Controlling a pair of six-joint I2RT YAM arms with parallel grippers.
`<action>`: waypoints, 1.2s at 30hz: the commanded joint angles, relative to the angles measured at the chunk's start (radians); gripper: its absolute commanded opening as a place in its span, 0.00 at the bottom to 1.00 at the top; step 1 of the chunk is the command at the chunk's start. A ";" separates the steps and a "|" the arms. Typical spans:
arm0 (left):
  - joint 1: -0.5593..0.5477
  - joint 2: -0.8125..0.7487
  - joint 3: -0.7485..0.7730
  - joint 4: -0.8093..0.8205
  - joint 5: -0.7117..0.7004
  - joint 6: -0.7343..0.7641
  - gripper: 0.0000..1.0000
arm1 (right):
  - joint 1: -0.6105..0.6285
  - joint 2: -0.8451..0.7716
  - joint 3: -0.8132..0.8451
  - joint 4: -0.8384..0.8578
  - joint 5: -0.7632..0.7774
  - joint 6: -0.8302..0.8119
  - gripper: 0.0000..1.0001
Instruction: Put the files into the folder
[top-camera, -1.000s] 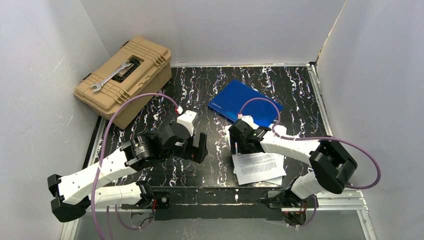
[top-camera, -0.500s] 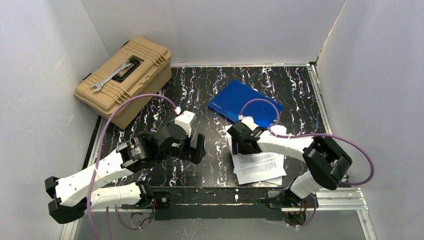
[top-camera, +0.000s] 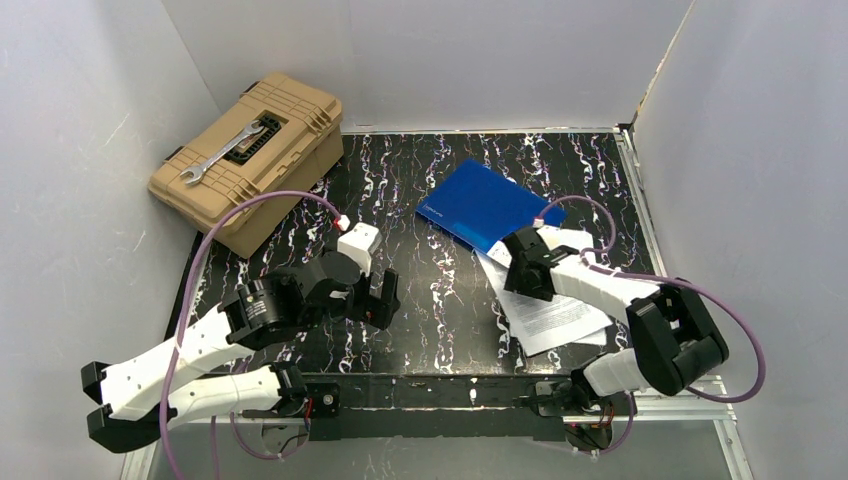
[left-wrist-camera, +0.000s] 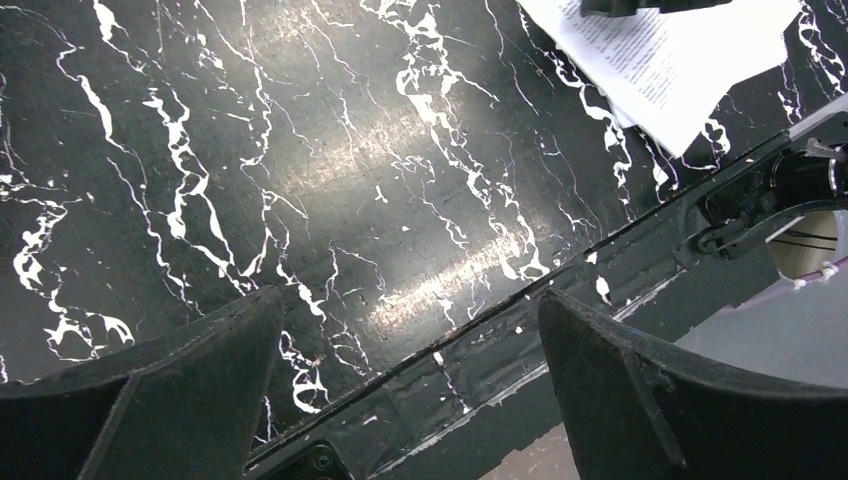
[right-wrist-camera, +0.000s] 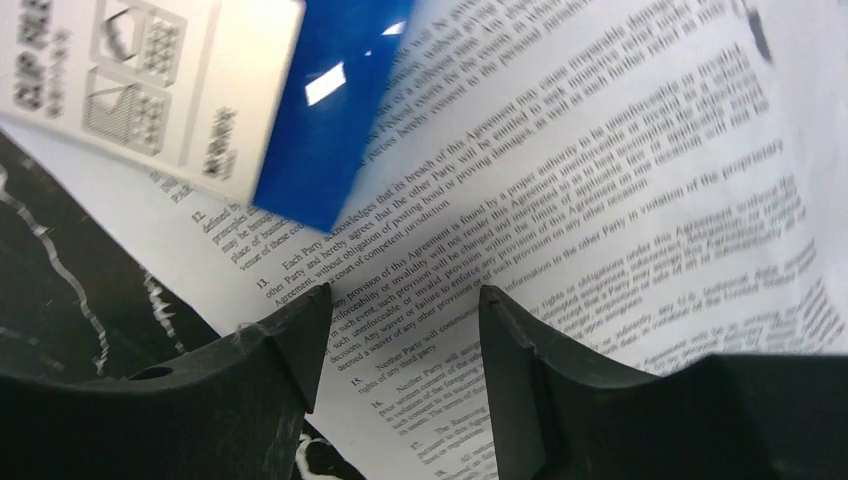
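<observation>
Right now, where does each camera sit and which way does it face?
Top external: above and behind the arms, looking down on the table; both arms show.
Left wrist: on the left arm, facing the table's near edge; the left gripper shows, fingers apart.
Right wrist: on the right arm, close above the files and the folder; the right gripper shows.
Shared: all three see the files.

The left arm (top-camera: 195, 345) and right arm (top-camera: 600, 285) have white shells joined by black cylindrical joints. A purple cable (top-camera: 213, 237) loops along each. Their fingers (left-wrist-camera: 170, 400) are matte black wedges.
</observation>
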 joint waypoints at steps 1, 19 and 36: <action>0.004 -0.024 -0.020 -0.027 -0.054 0.034 0.98 | -0.100 -0.034 -0.065 -0.110 0.062 -0.020 0.63; 0.010 0.054 -0.059 0.057 -0.031 -0.061 0.98 | -0.328 -0.111 0.088 -0.153 0.045 -0.122 0.64; 0.178 0.357 0.016 0.327 0.082 -0.180 0.98 | -0.328 0.021 0.562 -0.118 -0.085 -0.380 0.99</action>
